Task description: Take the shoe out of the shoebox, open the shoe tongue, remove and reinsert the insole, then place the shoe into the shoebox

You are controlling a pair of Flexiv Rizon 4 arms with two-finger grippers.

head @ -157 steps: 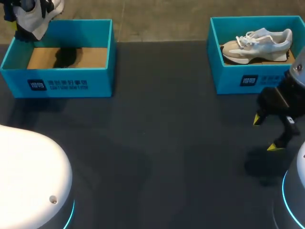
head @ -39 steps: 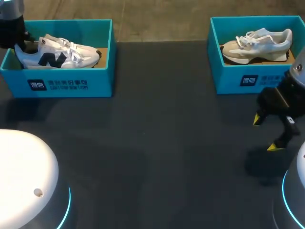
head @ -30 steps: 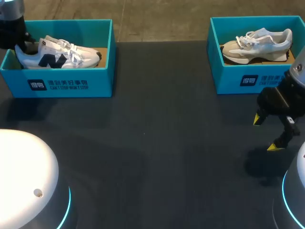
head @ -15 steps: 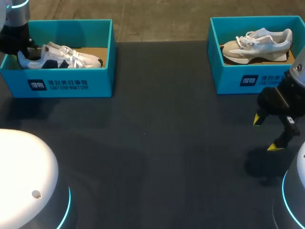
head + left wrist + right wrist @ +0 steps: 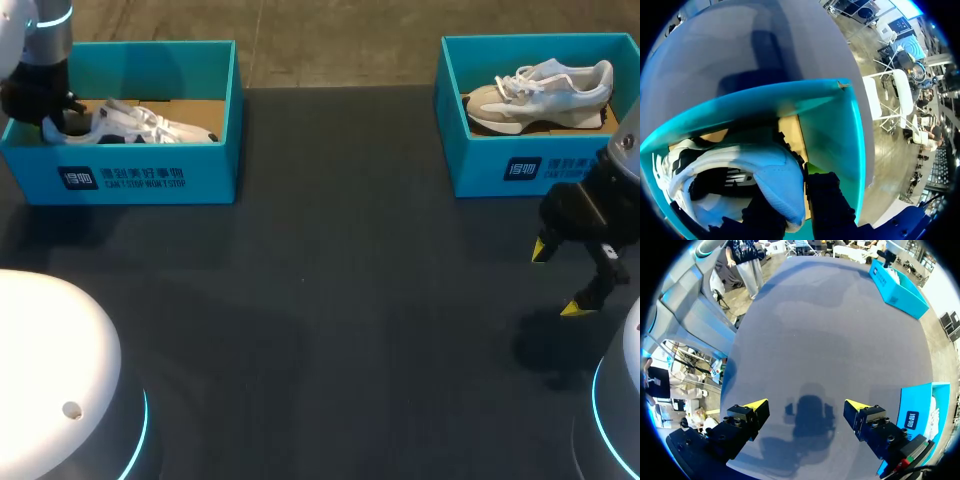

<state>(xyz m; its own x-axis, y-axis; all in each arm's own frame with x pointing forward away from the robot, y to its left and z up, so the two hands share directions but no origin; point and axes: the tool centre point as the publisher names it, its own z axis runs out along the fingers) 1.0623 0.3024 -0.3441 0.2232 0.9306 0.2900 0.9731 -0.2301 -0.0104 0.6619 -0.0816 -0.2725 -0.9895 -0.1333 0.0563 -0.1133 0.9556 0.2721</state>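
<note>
A white shoe with dark side marks (image 5: 140,122) lies low inside the left teal shoebox (image 5: 150,172), toe pointing right. My left gripper (image 5: 45,105) is at the box's left end, shut on the shoe's heel. In the left wrist view the heel (image 5: 760,175) sits between the dark fingers of my left gripper (image 5: 799,202), with the teal box wall (image 5: 832,130) close beside it. My right gripper (image 5: 556,279) hangs open over the bare table, in front of the right box; nothing is between its yellow tips (image 5: 806,407).
A second teal shoebox (image 5: 500,170) at the back right holds a beige and white shoe (image 5: 540,92). In the right wrist view that box (image 5: 915,410) is just beside my right gripper, and the left box (image 5: 897,287) is far across the dark table (image 5: 830,340).
My left arm has come down, lowering the white shoe from above the box rim into the left shoebox. The right arm has not moved.
</note>
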